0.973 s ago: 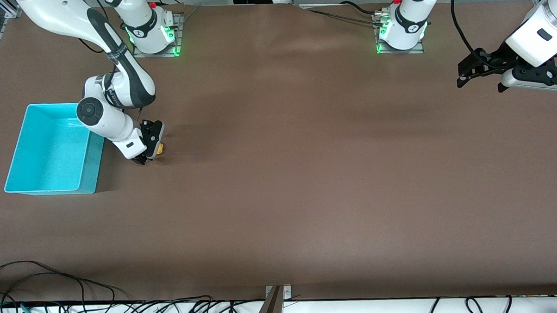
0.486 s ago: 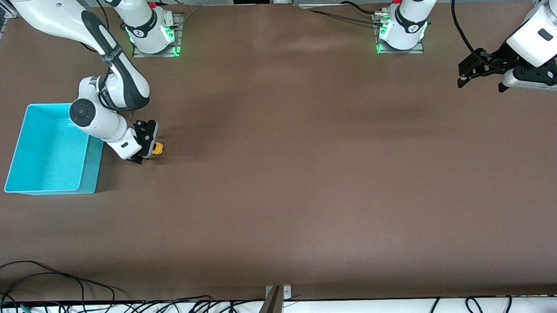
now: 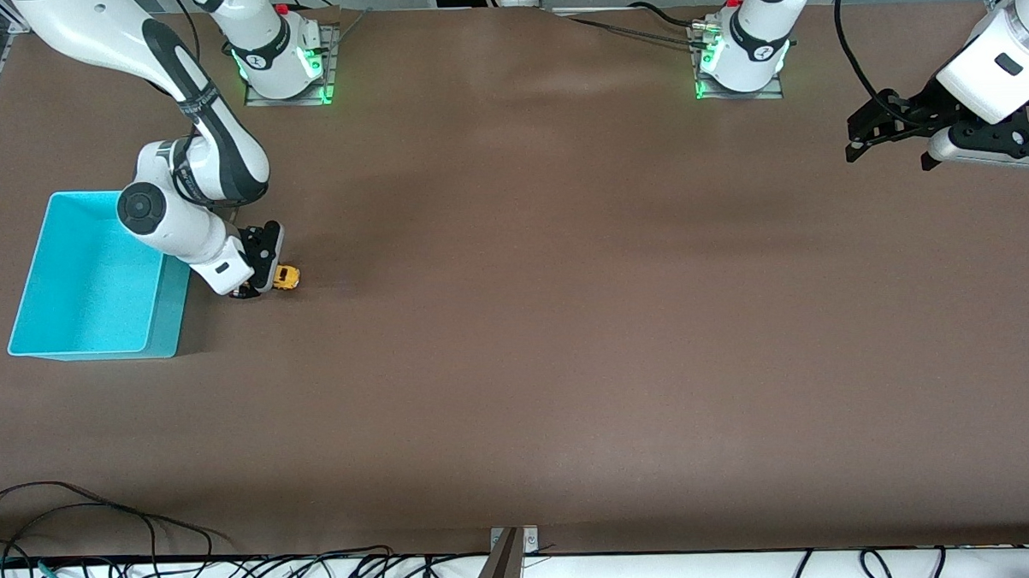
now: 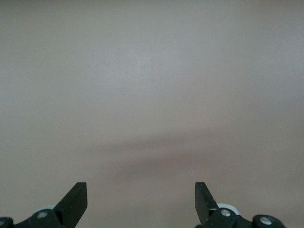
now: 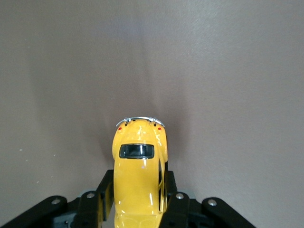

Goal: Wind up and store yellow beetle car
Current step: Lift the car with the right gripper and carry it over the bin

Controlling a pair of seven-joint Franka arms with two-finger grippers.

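Front view: the right gripper [image 3: 263,283] is low over the brown matte table [image 3: 567,321], closed on the tiny yellow beetle-shaped toy car [image 3: 286,277], which sits on the tabletop just beside the turquoise rectangular plastic bin [image 3: 160,323], toward the right arm's end of the table. With the bin at the centre of a clock face laid on this view, the car lies at about three o'clock, close to the bin's wall but not touching it. The bin's inside shows only its own turquoise floor.

In the right wrist view the car [image 5: 138,173] has its rounded yellow roof uppermost, a dark rear window, two small red lamps and a thin chrome bumper at the end that points away from the black fingers [image 5: 107,190]; the fingers press on both its flanks, and its wheels are hidden.

The left gripper [image 3: 890,130] hangs in the air over the left arm's end of the table, at about two o'clock from the table's middle in the front view, and this arm waits. The left wrist view shows its two black fingertips [image 4: 76,202] set wide apart with only bare tabletop between them.

No brand, label or readable writing can be made out on the car or the bin; the marks on the arm bases are too small to read.
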